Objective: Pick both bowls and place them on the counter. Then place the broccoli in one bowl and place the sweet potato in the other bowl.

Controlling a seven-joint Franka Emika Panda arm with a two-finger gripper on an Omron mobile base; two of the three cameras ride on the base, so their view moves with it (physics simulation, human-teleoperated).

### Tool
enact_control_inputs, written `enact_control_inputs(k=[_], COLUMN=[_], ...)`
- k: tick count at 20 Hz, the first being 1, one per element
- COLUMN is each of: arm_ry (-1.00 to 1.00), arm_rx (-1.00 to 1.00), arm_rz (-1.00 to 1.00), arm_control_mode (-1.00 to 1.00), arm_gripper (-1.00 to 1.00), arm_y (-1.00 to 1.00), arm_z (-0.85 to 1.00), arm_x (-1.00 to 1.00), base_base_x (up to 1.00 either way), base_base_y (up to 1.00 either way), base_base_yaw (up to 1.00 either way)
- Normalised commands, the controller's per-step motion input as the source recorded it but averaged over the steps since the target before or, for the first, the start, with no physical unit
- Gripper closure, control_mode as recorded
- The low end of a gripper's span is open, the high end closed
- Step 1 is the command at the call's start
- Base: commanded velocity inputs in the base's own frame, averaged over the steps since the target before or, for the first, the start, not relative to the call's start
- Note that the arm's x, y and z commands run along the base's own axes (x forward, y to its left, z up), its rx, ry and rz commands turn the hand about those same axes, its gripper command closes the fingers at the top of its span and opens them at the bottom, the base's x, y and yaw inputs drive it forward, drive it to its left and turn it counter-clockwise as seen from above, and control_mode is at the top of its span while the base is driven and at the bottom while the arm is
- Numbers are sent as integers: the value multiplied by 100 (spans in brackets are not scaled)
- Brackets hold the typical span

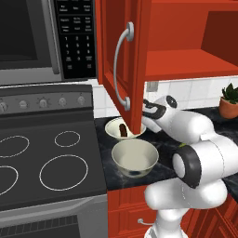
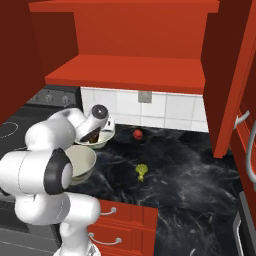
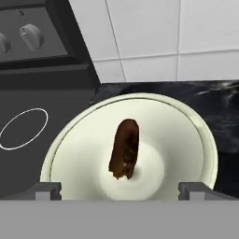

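Sweet potato (image 3: 125,148) lies nearest the hand camera, resting in the middle of the shallow bowl (image 3: 186,135), its length running from the bowl's centre toward the far rim. Both claw tips sit wide apart at the bottom of that view, on either side of the potato and touching nothing, so the claw (image 3: 120,190) is spread and empty above the bowl.

That bowl stands on the black desk (image 2: 195,175) close to the tiled wall and beside the stove (image 1: 46,153). Just in front of it, touching or nearly so, sits the deep bowl (image 1: 135,158), which looks empty. Farther along the desk the broccoli (image 2: 141,171) lies loose, well apart from both bowls, with a small red item (image 2: 137,133) near the wall.

Judging by this, both bowls are placed and the potato is delivered; the broccoli step remains. The next move calls for lifting the claw clear of the shallow bowl, swinging across to the floret, and closing on a very small target before carrying it to the deep bowl.

From the right base view come the broccoli and red item; the left base view has them blocked by the arm and instead shows the open cabinet door (image 1: 123,65) cutting across the shallow bowl. The hand view alone settles how the tips stand.
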Motion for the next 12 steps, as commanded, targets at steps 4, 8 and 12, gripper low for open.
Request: enact_control_inputs(k=[4, 8, 12], arm_ry=[0, 0, 0], arm_rx=[0, 0, -2], arm_rz=[-4, -6, -8], arm_control_mode=[-100, -100, -100], arm_gripper=[-100, -100, -100], arm_y=[-39, -44, -45], arm_z=[39, 33, 27], arm_x=[-48, -57, -54], base_base_x=[0, 0, 0], base_base_y=[0, 0, 0], base_base_yaw=[0, 0, 0])
